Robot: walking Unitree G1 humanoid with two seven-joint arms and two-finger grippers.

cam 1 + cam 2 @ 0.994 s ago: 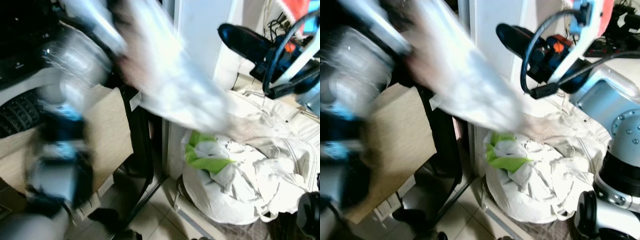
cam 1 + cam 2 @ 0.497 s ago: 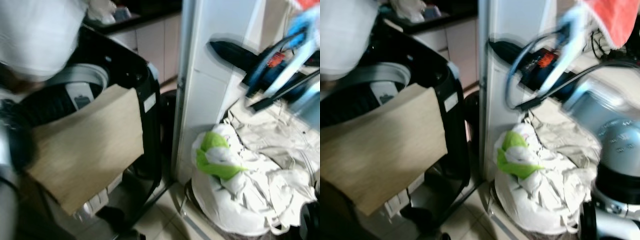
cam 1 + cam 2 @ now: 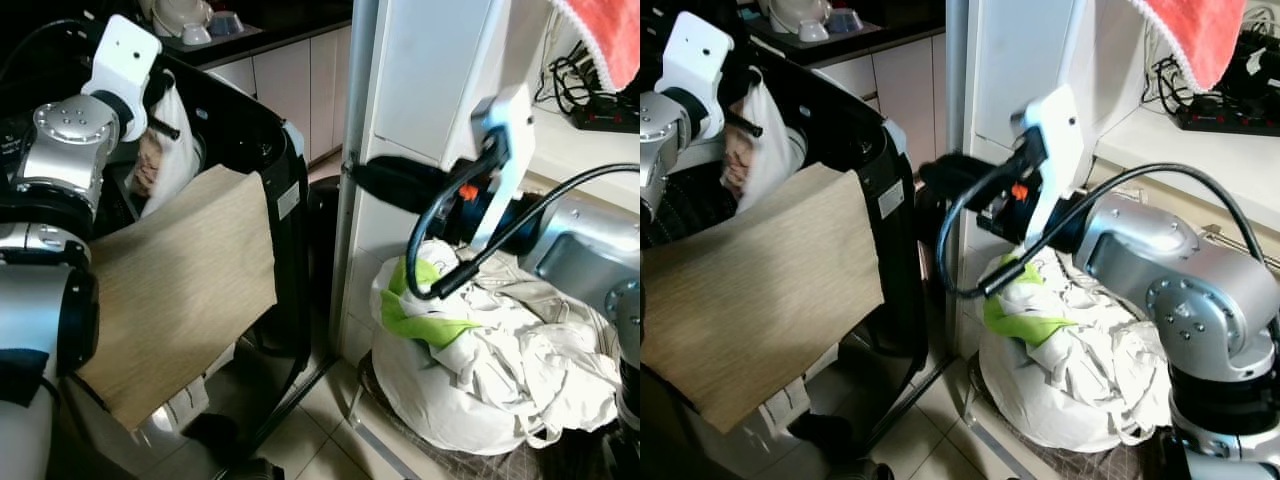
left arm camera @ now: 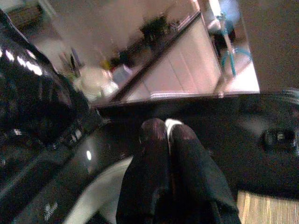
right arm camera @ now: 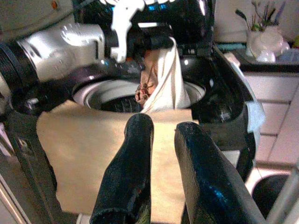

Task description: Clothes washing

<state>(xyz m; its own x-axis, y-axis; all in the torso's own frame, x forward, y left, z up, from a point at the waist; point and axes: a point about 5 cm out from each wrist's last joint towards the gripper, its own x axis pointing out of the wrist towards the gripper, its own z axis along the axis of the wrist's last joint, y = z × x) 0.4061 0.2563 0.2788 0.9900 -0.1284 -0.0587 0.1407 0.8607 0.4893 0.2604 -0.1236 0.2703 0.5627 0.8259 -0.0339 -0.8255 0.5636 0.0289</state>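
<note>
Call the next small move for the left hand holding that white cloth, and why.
Probably lower it a little, then open. The left hand is shut on the white cloth, which hangs over the washing machine opening, its lower end at the drum rim beside the tan mat draped on the front edge. The right hand is free.

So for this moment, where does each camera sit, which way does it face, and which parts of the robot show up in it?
Left eye: head, looking down at the washing machine and laundry pile; both arms show.
Right eye: same scene; the left end effector holds a white garment over the tub.
Left wrist: along its closed fingers pinching white cloth, toward a counter.
Right wrist: along its parted fingers toward the machine, left arm and beige cloth.
Shared: right wrist and eye views all show the hanging garment.
</note>
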